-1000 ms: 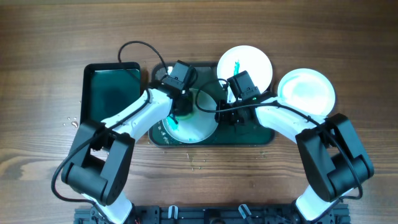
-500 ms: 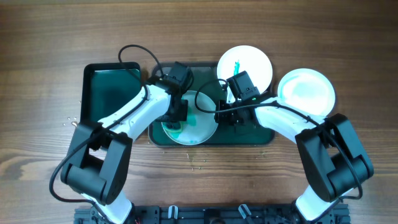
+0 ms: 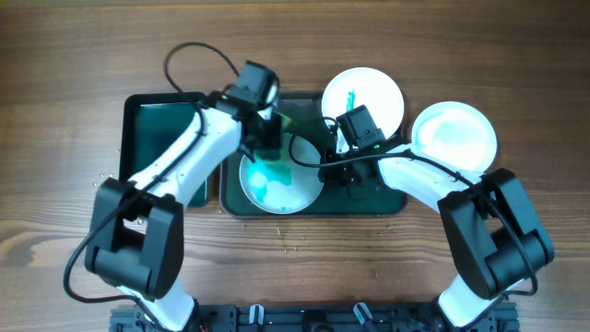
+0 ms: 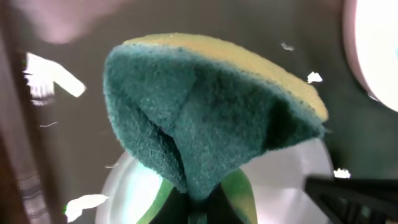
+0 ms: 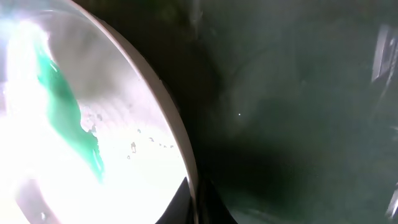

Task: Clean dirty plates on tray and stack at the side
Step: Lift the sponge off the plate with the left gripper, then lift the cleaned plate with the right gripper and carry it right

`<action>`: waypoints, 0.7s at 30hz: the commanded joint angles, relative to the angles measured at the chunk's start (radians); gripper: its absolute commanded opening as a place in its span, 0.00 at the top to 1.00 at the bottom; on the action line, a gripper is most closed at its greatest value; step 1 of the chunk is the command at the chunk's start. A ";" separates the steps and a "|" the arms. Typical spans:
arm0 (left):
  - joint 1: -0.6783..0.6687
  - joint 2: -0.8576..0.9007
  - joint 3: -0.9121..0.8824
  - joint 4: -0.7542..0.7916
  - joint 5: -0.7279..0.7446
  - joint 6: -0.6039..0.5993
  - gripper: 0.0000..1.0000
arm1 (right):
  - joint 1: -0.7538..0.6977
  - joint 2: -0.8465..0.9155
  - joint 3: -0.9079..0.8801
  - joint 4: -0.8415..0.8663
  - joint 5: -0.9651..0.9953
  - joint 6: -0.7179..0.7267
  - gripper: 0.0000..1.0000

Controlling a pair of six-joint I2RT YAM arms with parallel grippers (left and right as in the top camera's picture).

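— Wood table [image 3: 74,55], tray [image 3: 232,201] in the middle, one plate [image 3: 286,189] lying in it. What's the left gripper [image 3: 265,148] got?

— Its jaws are clamped on a sponge [image 4: 211,112], over the plate's far left part. Whether it touches, I can't tell.

— And the right gripper [image 3: 327,166]?

— Pinched on the plate's right rim, steadying it, I'd say. A green smear [image 5: 62,106] shows on the plate.

— So how to wipe it well?

— Press the green face flat and stroke toward the held rim so the plate can't skid. Cover the centre, then lift clear.

— Then?

— Stack it on the white plate [image 3: 454,136] toward the right edge. A smeared plate [image 3: 364,101] sits at the tray's far right corner.
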 commanded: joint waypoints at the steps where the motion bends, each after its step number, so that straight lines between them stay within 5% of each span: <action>1: 0.058 0.011 0.109 -0.089 -0.092 -0.048 0.96 | -0.003 -0.009 -0.021 -0.029 0.035 -0.015 0.95; 12: 0.077 0.011 0.140 -0.176 -0.090 -0.048 0.96 | 0.063 -0.273 -0.021 -0.226 0.443 -0.056 0.96; 21: 0.073 0.011 0.140 -0.175 -0.072 -0.048 0.96 | 0.263 -0.400 -0.021 -0.339 1.000 -0.025 0.96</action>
